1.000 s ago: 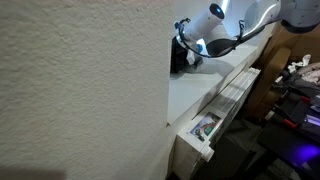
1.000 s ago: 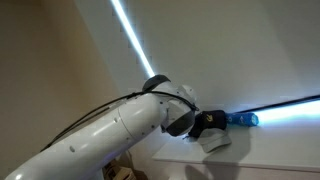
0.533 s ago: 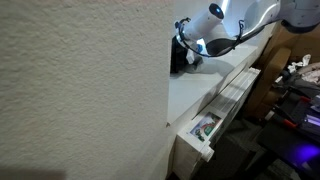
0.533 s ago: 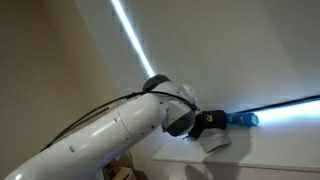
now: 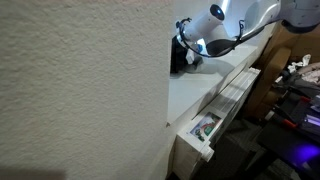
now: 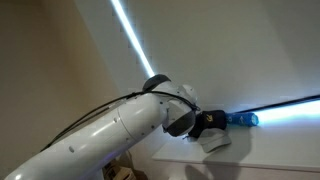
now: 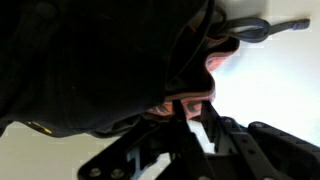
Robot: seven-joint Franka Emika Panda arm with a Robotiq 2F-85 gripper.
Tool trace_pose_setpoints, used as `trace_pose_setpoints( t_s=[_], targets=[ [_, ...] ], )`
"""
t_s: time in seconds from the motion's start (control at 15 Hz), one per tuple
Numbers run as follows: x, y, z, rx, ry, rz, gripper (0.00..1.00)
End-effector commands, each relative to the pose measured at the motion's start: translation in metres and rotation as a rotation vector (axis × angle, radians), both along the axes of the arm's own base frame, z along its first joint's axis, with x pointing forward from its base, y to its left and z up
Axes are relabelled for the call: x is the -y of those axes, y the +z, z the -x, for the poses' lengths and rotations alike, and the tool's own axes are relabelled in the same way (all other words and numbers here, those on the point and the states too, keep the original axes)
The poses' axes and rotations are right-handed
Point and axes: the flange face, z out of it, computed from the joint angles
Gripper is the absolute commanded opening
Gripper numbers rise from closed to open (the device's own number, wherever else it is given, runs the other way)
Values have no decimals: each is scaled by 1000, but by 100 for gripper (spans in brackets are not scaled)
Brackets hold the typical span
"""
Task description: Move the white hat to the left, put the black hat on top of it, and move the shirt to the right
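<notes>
The black hat crowds the claw just above the white hat, likely for stacking. The claw is not clamped.

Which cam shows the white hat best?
In an exterior view the white hat lies unobstructed just below the gripper. In an exterior view a wall seems to hide it; wrist view shows only dark cloth.
</notes>
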Motion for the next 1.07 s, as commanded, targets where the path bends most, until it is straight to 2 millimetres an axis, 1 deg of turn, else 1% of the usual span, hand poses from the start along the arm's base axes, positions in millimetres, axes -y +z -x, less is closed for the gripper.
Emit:
trace_pose_setpoints(
  t_s=[0.0, 0.07, 0.13, 0.2, 0.4, 0.47, 0.53, 0.6, 0.67, 0.73, 1.0],
  targets=[
    [1, 1, 0, -4, 4, -9, 51],
    [1, 0, 0, -5, 3, -10, 56],
    [1, 0, 0, -9, 5, -10, 64],
    [3, -4, 5, -13, 11, -15, 70],
    [-2, -4, 2, -6, 82, -45, 92],
    [-4, -5, 0, 10, 104, -44, 98],
    [-7, -7, -3, 20, 122, -36, 100],
    [-8, -10, -8, 37, 114, -12, 100],
    [-4, -4, 1, 13, 91, -36, 95],
    [-4, -5, -2, 17, 92, -26, 100],
    [-8, -5, -5, 19, 103, -12, 100]
  ],
)
